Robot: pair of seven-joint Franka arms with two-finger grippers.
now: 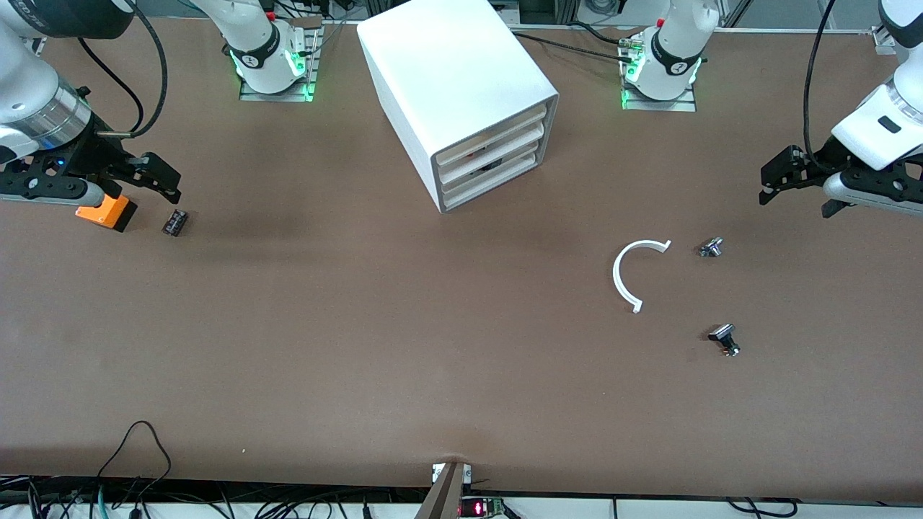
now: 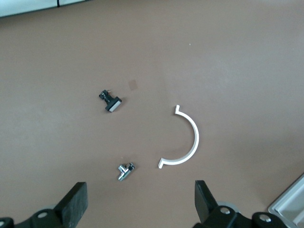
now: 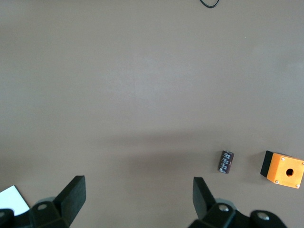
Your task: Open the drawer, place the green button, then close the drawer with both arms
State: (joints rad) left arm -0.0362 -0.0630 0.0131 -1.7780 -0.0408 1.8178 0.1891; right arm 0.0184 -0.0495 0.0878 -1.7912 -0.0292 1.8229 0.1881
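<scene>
1. Table (image 1: 404,346): brown top, everything sits on it.
2. Cabinet (image 1: 447,79): big white box between my two bases, angled, its three-drawer front turned toward the front camera and the left arm's end.
3. Drawer (image 1: 490,185): lowest of the three, looks pushed in (flush with the two above it).
4. Left gripper (image 1: 782,176): up in the air over the left arm's end of the table, jaws spread wide, nothing between them. The wrist view confirms it, fingers (image 2: 73,204) apart with bare table in the gap.
5. Right gripper (image 1: 155,176): over the right arm's end, high above the table; jaws wide apart too, holding nothing.
6. White curved strip (image 1: 626,274): half ring, flat on the table, nearer the front camera than the cabinet.
7. Dark cylinder (image 1: 174,222): small, just beside the orange box.
8. Black-capped part (image 1: 723,337): nearer the front camera than the strip.
9. Silver part (image 1: 711,247): just beside the strip's upper end.
10. Button: I can't find a green cap in any view.
</scene>
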